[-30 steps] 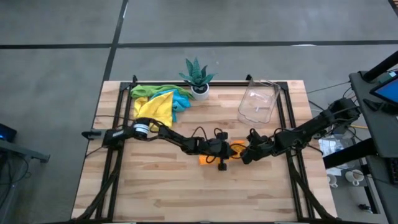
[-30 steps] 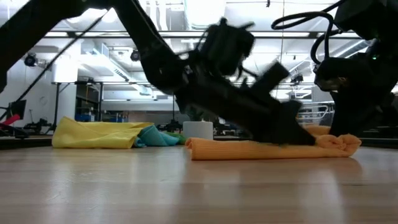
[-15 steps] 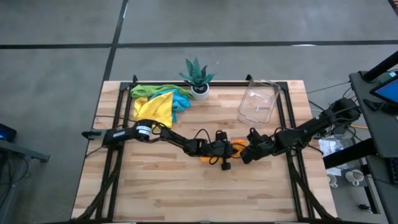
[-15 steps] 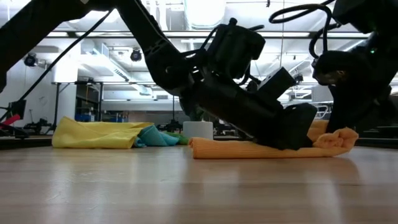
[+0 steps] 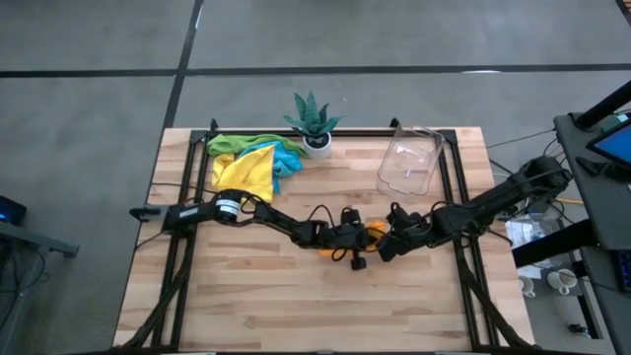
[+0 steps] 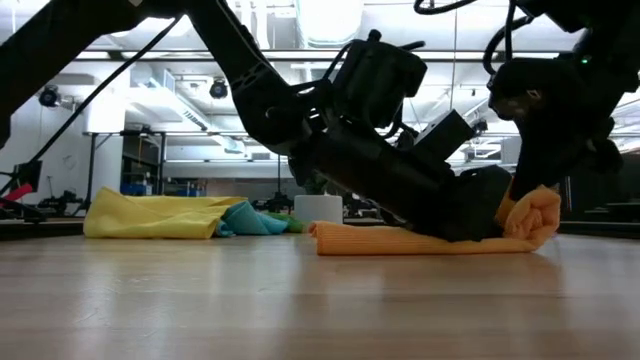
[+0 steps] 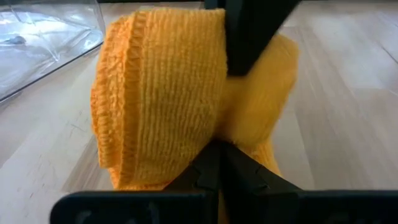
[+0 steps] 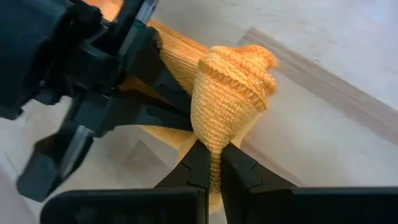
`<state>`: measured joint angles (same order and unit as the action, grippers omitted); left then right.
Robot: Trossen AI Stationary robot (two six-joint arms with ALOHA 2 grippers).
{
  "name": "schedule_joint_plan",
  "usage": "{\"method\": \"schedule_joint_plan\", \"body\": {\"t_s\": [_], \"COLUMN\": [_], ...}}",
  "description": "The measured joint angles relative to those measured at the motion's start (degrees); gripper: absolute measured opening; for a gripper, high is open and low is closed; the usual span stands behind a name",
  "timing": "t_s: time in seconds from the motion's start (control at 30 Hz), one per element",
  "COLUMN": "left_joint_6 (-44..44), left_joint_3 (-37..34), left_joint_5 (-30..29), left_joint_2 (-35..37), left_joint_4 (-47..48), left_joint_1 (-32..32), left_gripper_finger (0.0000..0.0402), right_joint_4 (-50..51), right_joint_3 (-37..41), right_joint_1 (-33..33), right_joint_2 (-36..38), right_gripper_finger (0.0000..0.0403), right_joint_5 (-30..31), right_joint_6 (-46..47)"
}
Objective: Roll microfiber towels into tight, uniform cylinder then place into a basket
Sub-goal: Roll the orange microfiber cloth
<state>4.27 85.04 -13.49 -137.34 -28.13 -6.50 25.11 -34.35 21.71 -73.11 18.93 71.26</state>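
An orange microfiber towel [image 6: 400, 240] lies as a long folded band in the middle of the table, between both grippers [image 5: 371, 233]. Its right end [image 6: 535, 215] is curled up and over. My left gripper [image 7: 217, 163] is shut and lies on the band right beside that curl. My right gripper [image 8: 211, 163] is shut on the curled end from above. The clear basket [image 5: 409, 163] stands at the far right of the table with nothing in it. My left gripper presses its shut fingers [image 6: 485, 215] onto the orange towel's band, slanting down from the table's left. The band lies flat on the table under them, and the curled end [image 7: 161, 93] stands up against their tips. My right gripper pinches the towel's bunched right end [image 8: 217, 134] between its two fingers, several layers with the stitched edge showing. The fingers come from above, slanting down from the table's right. That end is lifted off the table and bent over toward the left gripper's fingers.
A heap of yellow, green and blue towels [image 5: 251, 163] lies at the far left, also seen in the low view [image 6: 160, 215]. A green spiky plant in a white pot [image 5: 314, 123] stands at the far edge. The near half of the table is bare wood.
My right gripper has risen and drawn toward the table's left, carrying the towel's right end up off the table and curling it over against the left gripper's fingers. The rest of the band has stayed flat. My left gripper has rolled slightly in place.
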Motion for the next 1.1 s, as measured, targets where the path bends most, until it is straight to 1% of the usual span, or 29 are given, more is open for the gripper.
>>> {"method": "schedule_joint_plan", "body": {"t_s": [0.17, 0.43, 0.57, 0.73, 0.97, 1.1], "left_joint_6": [-0.01, -0.34, -2.74, -3.17, -3.7, -3.8], "left_joint_3": [0.39, 0.4, 0.43, -0.01, -0.25, 0.32], "left_joint_5": [-0.34, -0.54, -1.14, -1.93, -2.04, -2.02], "left_joint_2": [-0.04, 0.12, 1.42, 4.07, 5.05, 5.63], "left_joint_4": [0.6, 1.01, 4.06, 8.68, 9.21, 12.45], "left_joint_1": [0.02, 0.04, 0.06, 0.11, 0.06, 0.06], "left_gripper_finger": [0.0, 0.0, 0.0, 0.0, 0.0, 0.0], "right_joint_4": [-4.73, -7.81, -8.19, -8.14, -7.92, -7.88], "right_joint_3": [0.09, 0.28, 0.37, 0.41, 0.42, 0.42], "right_joint_1": [-0.02, -0.11, -0.39, -0.42, -1.02, -1.14], "right_joint_2": [-1.93, -4.33, -4.67, -4.29, -4.17, -4.17], "right_gripper_finger": [0.0012, 0.0012, 0.0012, 0.0012, 0.0012, 0.0012], "right_joint_5": [-0.11, -0.22, -0.23, -0.04, 0.11, 0.08], "right_joint_6": [-1.31, -1.99, -2.34, -2.55, -2.97, -3.36]}}
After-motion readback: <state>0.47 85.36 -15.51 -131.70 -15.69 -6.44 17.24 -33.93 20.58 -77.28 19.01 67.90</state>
